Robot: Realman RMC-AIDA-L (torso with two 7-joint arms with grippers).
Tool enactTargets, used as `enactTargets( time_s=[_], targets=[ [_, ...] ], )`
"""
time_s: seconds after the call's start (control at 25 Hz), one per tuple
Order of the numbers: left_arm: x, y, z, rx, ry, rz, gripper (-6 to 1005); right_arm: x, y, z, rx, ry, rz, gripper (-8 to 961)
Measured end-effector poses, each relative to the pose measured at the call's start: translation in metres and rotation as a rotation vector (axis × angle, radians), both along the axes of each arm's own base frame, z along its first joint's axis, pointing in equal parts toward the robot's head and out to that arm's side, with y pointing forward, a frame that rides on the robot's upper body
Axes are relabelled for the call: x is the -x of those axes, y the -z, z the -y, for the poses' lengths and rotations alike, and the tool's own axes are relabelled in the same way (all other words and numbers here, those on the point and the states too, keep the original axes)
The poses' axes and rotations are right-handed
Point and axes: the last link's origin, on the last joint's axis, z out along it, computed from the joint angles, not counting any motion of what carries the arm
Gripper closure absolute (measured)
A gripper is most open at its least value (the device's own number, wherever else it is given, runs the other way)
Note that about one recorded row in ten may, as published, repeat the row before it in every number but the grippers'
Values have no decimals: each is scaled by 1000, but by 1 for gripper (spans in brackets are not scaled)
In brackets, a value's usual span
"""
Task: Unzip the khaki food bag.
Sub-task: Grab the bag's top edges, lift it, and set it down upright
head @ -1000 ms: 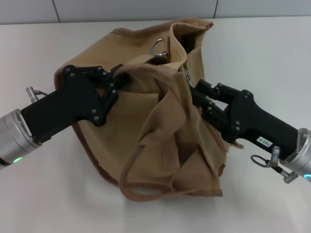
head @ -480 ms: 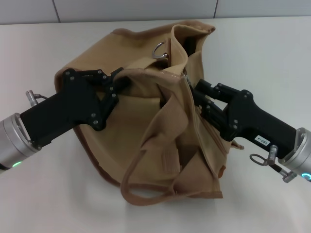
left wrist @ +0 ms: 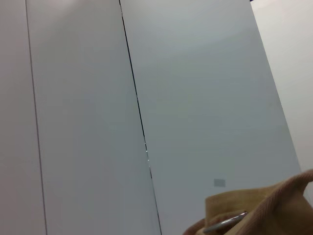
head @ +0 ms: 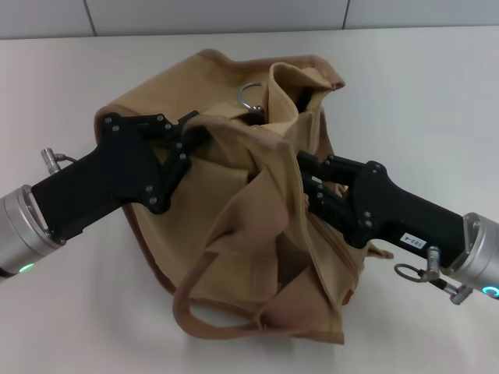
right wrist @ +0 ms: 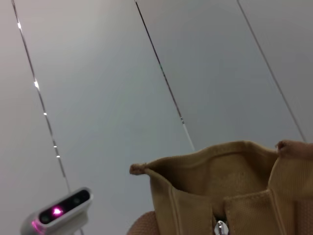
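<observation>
From the head camera I saw the khaki food bag (head: 257, 226) slumped in the middle of the white table (head: 437, 86), its top rumpled and one strap handle (head: 204, 308) looping off its near edge. I had bare tabletop on every side of the bag, widest to its left and right, with only a thin strip between its far edge and the wall panels (head: 234, 14). The left gripper (head: 189, 134) sat against the bag's left upper edge, fingers pinched together on a fold of canvas. The right gripper (head: 306, 185) pressed into the bag's right flank; its tips were buried in the cloth, so I could not tell whether they were apart or together. A metal ring (head: 249, 97) stood at the bag's far top edge, just beyond the left gripper. A small white label (head: 411, 241) sat on the right arm's housing, but its print was too fine for me to read.

Through the left wrist camera I saw mostly wall panels (left wrist: 195, 98) with dark seams, and only a corner of the khaki food bag (left wrist: 274, 205) with a thin silver piece of metal (left wrist: 225, 223) against it.

Through the right wrist camera the bag's open rim (right wrist: 215, 171) rose before the same panels, with a silver zipper pull (right wrist: 221, 227) at its centre seam. Beside the bag's rim sat a grey device (right wrist: 58, 213) with a lit pink light.
</observation>
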Motion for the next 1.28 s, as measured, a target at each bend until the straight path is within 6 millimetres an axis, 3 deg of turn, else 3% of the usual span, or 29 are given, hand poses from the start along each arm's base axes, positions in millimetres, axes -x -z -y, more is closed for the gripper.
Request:
enactTargets(
  time_s=[1.28],
  targets=[
    [0, 1, -2, 1, -2, -6, 951, 6, -31, -8, 459, 67, -99, 659]
  ],
)
